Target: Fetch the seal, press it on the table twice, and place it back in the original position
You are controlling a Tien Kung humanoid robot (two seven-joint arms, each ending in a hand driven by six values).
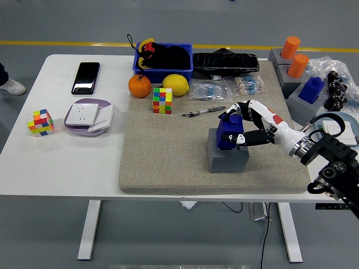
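The blue seal [228,132] stands in the recess of its grey holder block [227,157] on the beige mat. My right hand [242,123] reaches in from the right and its fingers wrap the seal's top and right side. The seal's lower part sits inside the block. A second blue seal [312,88] rests on another grey block at the right edge. My left arm does not show.
A pen [203,112] lies just behind the holder. A Rubik's cube [162,100], an orange [139,86], a lemon [175,84] and a blue bin [163,60] stand at the mat's back. Orange cylinders [294,56] stand at back right; a phone [86,77], a socket [88,116] and another cube [41,123] lie left.
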